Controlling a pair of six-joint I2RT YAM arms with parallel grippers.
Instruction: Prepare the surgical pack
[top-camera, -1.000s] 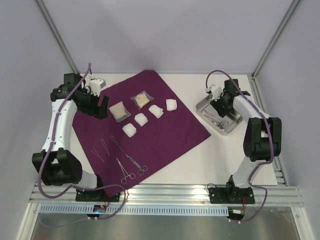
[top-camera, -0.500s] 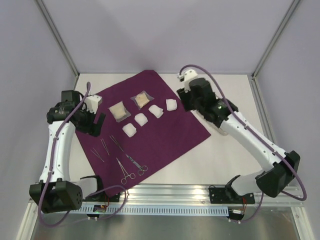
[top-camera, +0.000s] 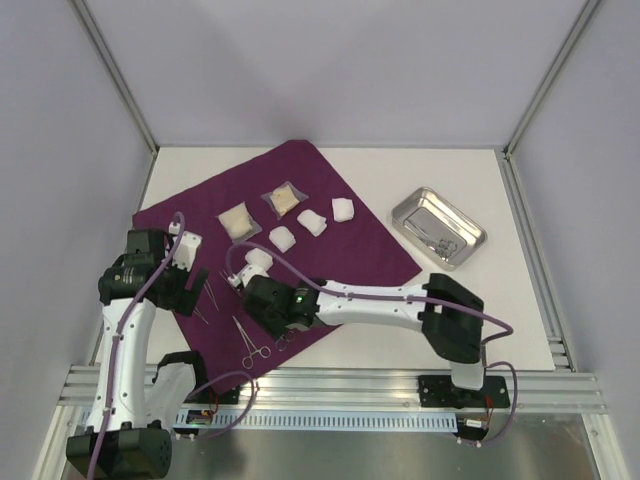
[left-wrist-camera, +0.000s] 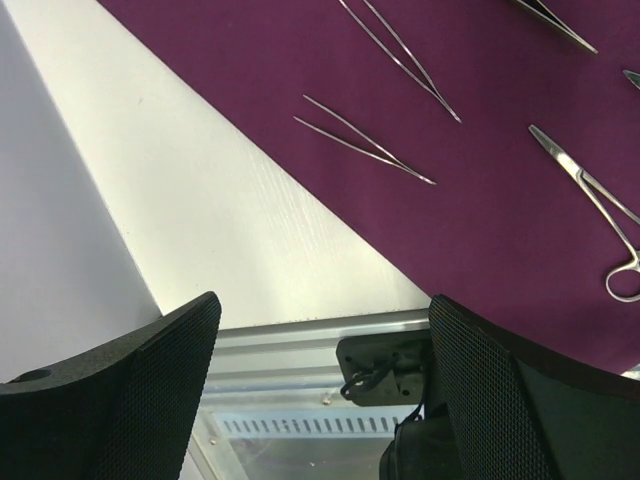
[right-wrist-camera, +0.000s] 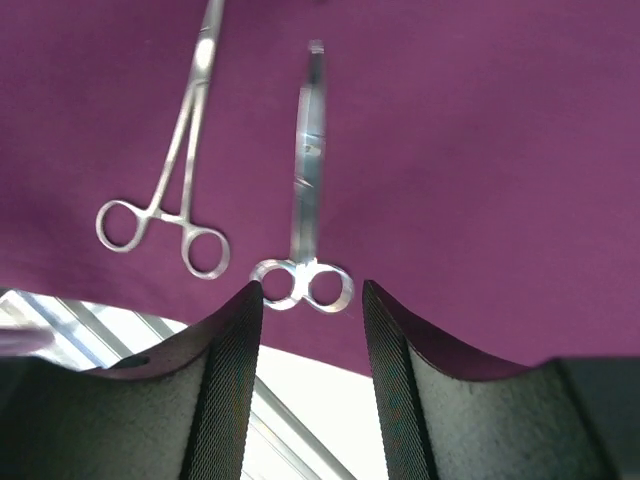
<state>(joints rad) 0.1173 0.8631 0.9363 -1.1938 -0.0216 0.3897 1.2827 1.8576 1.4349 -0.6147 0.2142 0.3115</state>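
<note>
A white counter (top-camera: 500, 180) sits inside an enclosure of plain, pale lilac-grey walls (top-camera: 330, 70). Two slim metal posts (top-camera: 115, 75) rise at the back corners. A ribbed aluminium rail (top-camera: 340, 385) runs along the near edge, under soft, even light

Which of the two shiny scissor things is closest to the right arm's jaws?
The straight, closed forceps, its rings just ahead of the right jaws. The other forceps lies left with handles spread.

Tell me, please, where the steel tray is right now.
In the top view, the steel tray sits on the table's right side, just past the purple cloth's right corner.
</note>
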